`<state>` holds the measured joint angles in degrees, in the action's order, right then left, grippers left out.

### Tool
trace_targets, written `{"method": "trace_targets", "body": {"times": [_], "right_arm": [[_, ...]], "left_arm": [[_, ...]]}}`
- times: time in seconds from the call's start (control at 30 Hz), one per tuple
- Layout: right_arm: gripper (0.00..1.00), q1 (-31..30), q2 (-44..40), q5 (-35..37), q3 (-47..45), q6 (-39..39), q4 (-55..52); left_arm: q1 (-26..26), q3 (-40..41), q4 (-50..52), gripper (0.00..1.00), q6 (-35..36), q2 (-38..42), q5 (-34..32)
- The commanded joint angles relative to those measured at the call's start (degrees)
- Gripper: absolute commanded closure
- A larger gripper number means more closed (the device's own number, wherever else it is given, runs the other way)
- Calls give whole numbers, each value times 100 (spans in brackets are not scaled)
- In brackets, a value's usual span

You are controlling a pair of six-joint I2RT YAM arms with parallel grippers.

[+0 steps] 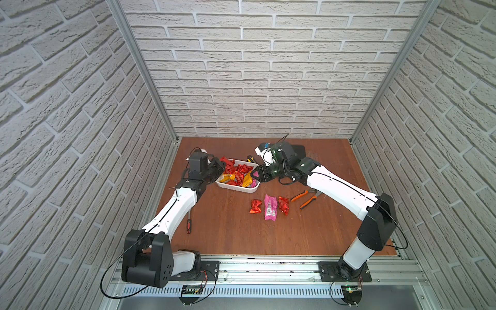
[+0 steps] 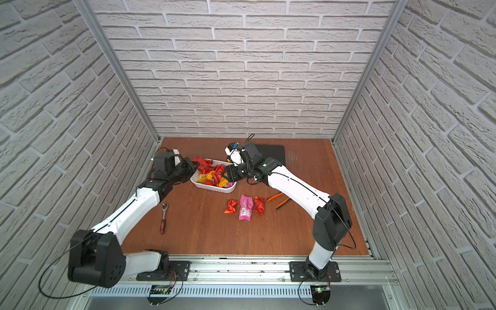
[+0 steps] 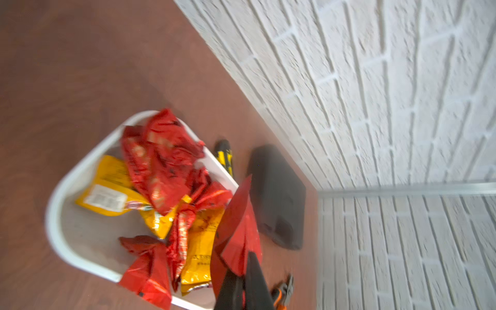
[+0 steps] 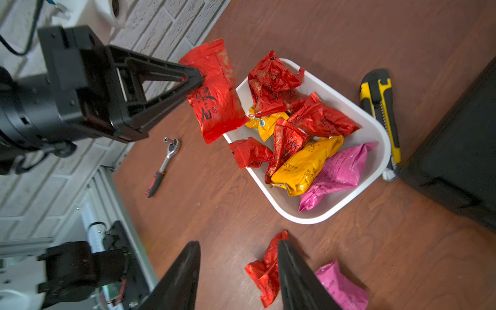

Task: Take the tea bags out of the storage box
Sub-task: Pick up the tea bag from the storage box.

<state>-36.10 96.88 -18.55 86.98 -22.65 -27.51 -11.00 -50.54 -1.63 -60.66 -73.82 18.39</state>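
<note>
Left gripper point(image 4: 200, 77) is clamping a red tea bag point(image 4: 217, 102), dangling it over the box's point(image 4: 383, 150) far-left corner. Right gripper point(image 4: 238, 243), jaws apart and empty, is hovering at the right end, nearer the remaining bags point(image 4: 303, 163).

Both short ends of storage box point(image 1: 236, 188) are blocked: left pincer point(image 1: 222, 168) clamped on a red tea bag point(image 4: 214, 94) at one, right pincer point(image 1: 255, 174) w/ jaws apart at the other. I see entry from above or front only. Behind box: knife point(image 4: 379, 107) just beside it, black case point(image 4: 456, 150) beyond. In front: three loose tea bags point(image 1: 269, 208), pliers point(image 1: 306, 198), ratchet point(image 2: 163, 217). Tabletop point(image 1: 241, 236) nearer arm bases is free.
</note>
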Motion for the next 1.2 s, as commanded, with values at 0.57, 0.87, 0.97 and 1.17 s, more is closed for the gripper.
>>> {"method": "trace_targets", "body": {"times": [0.57, 0.87, 0.97, 1.17], "right_arm": [[27, 1166, -1872, -2006, -1173, -951, 342], [39, 1158, -1578, -2308, -1358, -1130, 623], [41, 1149, -1531, -2443, -1440, -1270, 885], [59, 1144, -1461, -2406, -1421, -1233, 877]], "left_arm": [[-1171, -135, -2180, 100, 1349, -312, 3316], [-1360, -202, -2187, 100, 1364, -388, 3445], [-1414, -218, -2233, 100, 1323, -469, 3487], [-1467, -296, -2214, 100, 1354, -562, 3479]]}}
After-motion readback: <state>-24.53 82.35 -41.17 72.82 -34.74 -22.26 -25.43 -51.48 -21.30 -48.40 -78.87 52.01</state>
